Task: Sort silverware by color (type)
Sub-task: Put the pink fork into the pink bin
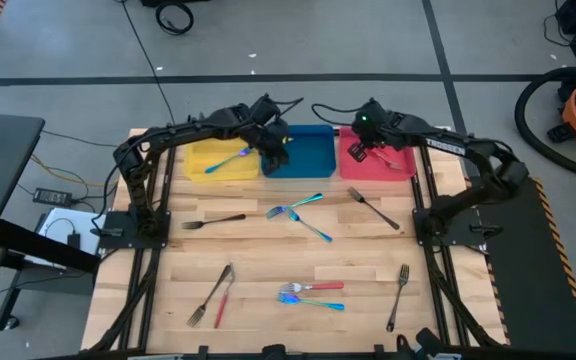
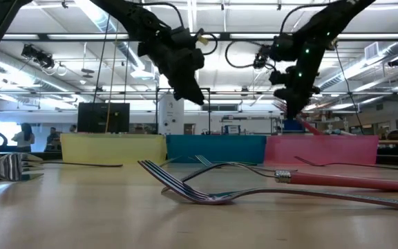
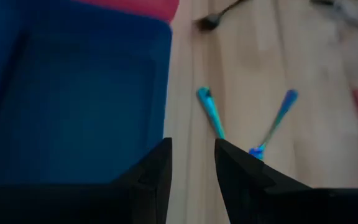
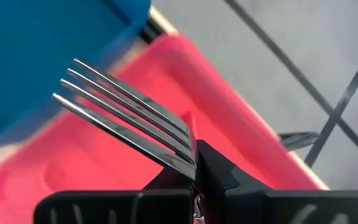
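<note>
My right gripper (image 1: 364,150) hangs over the red tray (image 1: 408,172) and is shut on a red-handled fork whose metal tines (image 4: 123,112) stick out past the fingers. My left gripper (image 3: 191,165) is open and empty above the blue tray's (image 3: 73,93) near edge, close to the yellow tray (image 1: 200,160). A blue-handled piece (image 1: 230,159) lies in the yellow tray, and a piece (image 1: 394,161) lies in the red tray. Several more forks lie flat on the table, among them two teal ones (image 1: 298,207). My right gripper pinches the fork between its two fingers at the neck (image 4: 188,158), just behind the tines. The fingers come from above. The red handle (image 2: 308,126) slants down below the gripper toward the red tray; the tray wall hides whether its end touches the floor.
On the table lie a dark fork (image 1: 213,221), another dark fork (image 1: 373,208), a dark piece beside a red piece (image 1: 222,298), a red-handled and a teal piece (image 1: 313,293), and a dark fork (image 1: 398,295). The three trays line the far edge.
</note>
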`<move>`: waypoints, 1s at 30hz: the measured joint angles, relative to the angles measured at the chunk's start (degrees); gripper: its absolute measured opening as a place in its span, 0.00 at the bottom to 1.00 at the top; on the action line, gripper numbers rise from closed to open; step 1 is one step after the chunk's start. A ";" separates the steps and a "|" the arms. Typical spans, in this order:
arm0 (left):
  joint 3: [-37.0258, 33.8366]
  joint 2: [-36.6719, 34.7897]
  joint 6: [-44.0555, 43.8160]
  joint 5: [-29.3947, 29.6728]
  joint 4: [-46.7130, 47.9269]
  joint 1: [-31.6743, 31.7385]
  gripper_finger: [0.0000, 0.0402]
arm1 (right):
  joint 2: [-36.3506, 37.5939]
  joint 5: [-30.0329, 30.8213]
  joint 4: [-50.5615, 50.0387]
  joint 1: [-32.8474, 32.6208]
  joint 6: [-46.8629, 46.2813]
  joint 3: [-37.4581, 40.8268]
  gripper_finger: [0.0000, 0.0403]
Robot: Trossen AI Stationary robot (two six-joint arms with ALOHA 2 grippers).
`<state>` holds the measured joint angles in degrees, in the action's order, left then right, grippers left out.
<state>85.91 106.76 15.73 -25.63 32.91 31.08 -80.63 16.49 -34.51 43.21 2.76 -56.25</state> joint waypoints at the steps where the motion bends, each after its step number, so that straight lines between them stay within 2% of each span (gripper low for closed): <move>1: 0.00 0.00 0.04 1.16 0.42 -0.29 0.30 | -0.87 -0.05 -0.15 0.20 -0.02 -0.01 0.02; 6: 0.00 0.00 4.29 6.47 0.16 -1.66 0.30 | -5.41 -2.43 -0.65 1.23 -0.04 -0.02 0.02; 14: -0.02 0.02 6.36 7.06 -0.80 -1.72 0.30 | -10.86 -2.77 -1.77 1.65 -0.02 -0.02 0.03; 19: -0.04 0.07 6.60 7.02 -1.75 -1.78 0.30 | -12.22 -2.71 -2.14 1.65 -0.09 -0.02 0.08; 27: -0.04 0.07 7.15 7.03 -1.80 -1.74 0.30 | -11.36 4.11 -2.57 0.84 -0.20 -0.02 0.18; 30: -0.04 0.07 7.69 7.02 -1.88 -1.74 0.30 | -11.35 4.92 -3.13 0.47 -0.19 -0.02 0.21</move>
<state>85.86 106.83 23.42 -18.61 31.04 29.34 -91.98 21.41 -37.63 43.68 2.57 -56.27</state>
